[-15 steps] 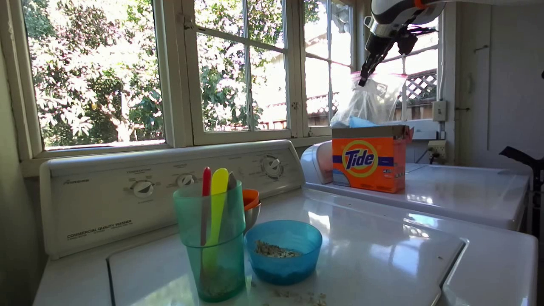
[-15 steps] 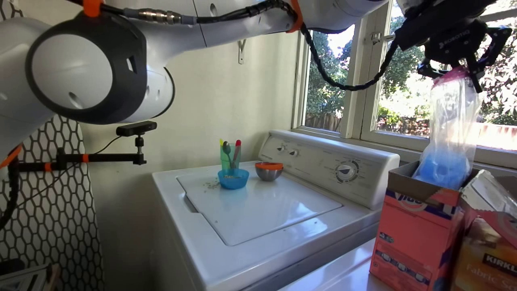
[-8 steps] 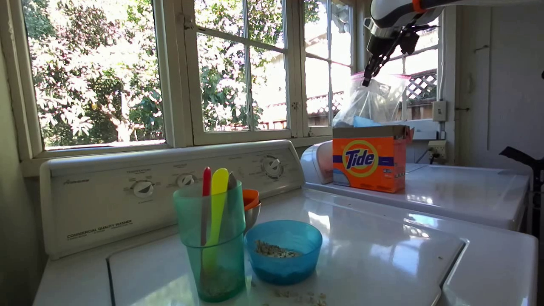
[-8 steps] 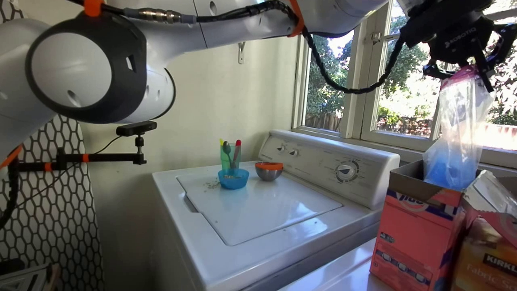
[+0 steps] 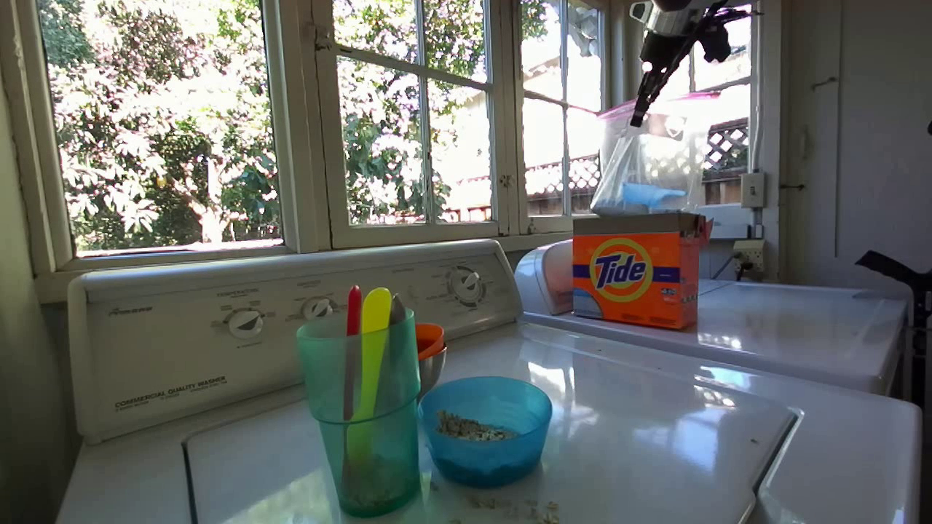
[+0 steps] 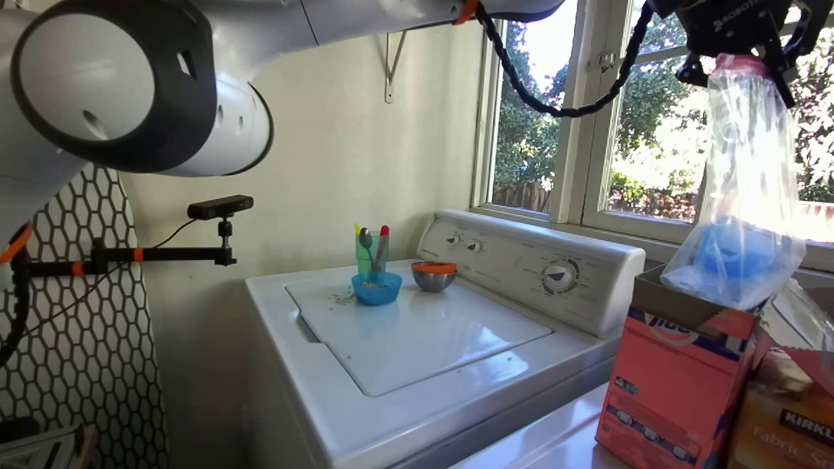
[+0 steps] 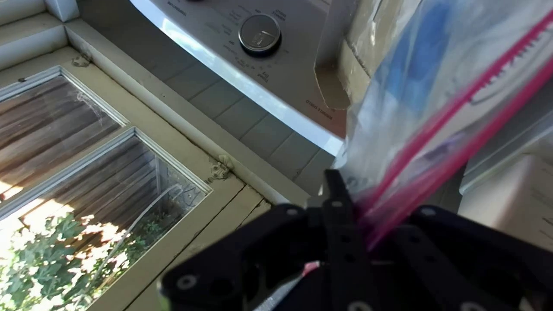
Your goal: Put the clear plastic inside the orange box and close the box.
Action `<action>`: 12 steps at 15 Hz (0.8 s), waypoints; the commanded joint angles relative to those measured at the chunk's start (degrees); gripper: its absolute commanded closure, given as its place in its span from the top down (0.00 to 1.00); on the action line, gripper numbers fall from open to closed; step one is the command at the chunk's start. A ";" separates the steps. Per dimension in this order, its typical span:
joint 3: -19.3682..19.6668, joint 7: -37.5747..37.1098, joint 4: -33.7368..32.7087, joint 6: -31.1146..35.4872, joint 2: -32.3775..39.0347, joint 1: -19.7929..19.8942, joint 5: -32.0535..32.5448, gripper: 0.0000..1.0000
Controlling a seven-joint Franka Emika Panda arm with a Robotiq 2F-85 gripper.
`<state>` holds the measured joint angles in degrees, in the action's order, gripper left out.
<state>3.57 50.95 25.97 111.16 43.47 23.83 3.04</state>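
Observation:
The clear plastic bag (image 5: 655,156), with a pink zip edge and a blue item inside, hangs upright from my gripper (image 5: 638,120). It also shows in an exterior view (image 6: 749,189) and in the wrist view (image 7: 389,125). My gripper, also in the wrist view (image 7: 345,198), is shut on the bag's pink edge; one finger is partly hidden by the bag. The orange Tide box (image 5: 633,284) stands below with its top open, also in an exterior view (image 6: 671,391). The bag's lower end is at the box's rim; whether it touches cannot be told.
A Kirkland box (image 6: 782,417) stands beside the orange box, near a torn flap (image 6: 798,316). The window (image 6: 671,163) is close behind the bag. A washer (image 6: 417,345) holds a green cup (image 5: 360,451), a blue bowl (image 5: 486,437) and a metal bowl (image 6: 433,277).
My gripper has risen with the bag, first shifting a little sideways. The blue item now shows above the box's rim, where it was partly inside before. The box has shifted slightly.

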 commanded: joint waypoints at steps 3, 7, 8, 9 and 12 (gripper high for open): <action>-0.96 5.42 -0.41 -7.74 0.80 -1.38 -0.44 0.00; -0.16 5.16 -1.11 -11.89 3.82 -3.38 0.76 0.00; 0.10 4.80 -1.15 -12.75 4.51 -3.78 1.08 0.00; 0.45 4.27 -1.22 -13.57 5.17 -4.06 1.39 0.00; 1.63 1.86 -1.45 -14.26 7.40 -4.44 2.27 0.00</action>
<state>3.72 55.16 26.26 99.08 48.91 19.90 3.71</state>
